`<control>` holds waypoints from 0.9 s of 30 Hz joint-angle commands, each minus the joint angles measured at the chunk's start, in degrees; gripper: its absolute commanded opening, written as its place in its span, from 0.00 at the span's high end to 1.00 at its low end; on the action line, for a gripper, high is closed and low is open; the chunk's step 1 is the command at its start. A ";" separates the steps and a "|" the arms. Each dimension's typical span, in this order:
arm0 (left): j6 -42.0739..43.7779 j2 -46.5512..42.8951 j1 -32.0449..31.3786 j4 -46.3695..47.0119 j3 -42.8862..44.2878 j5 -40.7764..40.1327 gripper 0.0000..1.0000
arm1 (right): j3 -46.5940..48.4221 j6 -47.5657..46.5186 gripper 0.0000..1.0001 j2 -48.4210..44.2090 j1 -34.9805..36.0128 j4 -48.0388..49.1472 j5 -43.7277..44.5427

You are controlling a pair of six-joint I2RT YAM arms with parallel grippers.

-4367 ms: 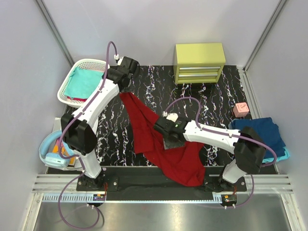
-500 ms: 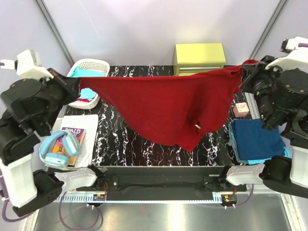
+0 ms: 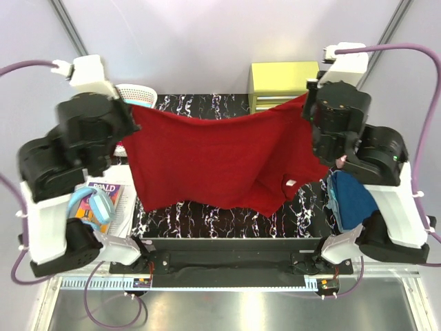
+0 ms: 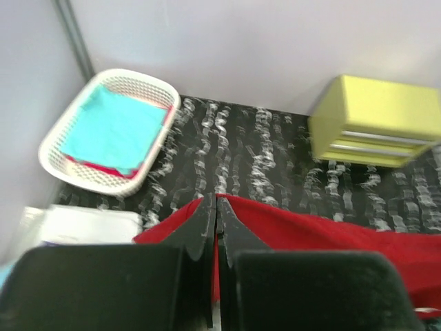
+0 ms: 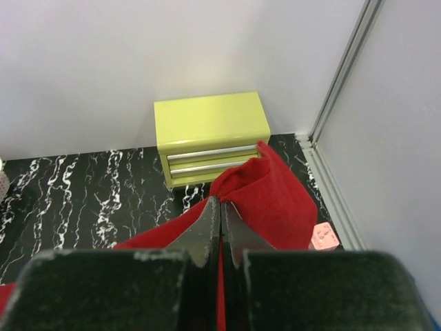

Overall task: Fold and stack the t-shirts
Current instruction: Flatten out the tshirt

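The black marbled table runs across in front of me, and most of it is hidden by the dark red t-shirt, which is strung up in the air between the 2 raised arms. Its long axis runs left to right along the table. The top edge sags a little between the grips, and the body hangs down below both claws toward the near edge, lowest on the right side.

The left claw is pinched tight on the shirt's left corner. The right claw is pinched just as tight on the right corner, up by the yellow drawer chest. Neither arm is nearer, since each holds its own end. I'd guess laying the shirt flat means bringing both down together.

A folded navy t-shirt sits on the right side, and a teal t-shirt lies in the white basket at far left. The small pink block is near the right wall.
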 commanded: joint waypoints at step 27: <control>100.65 11.92 -33.42 103.67 4.90 -43.69 1.00 | 6.94 -70.80 1.00 9.38 21.31 78.65 17.80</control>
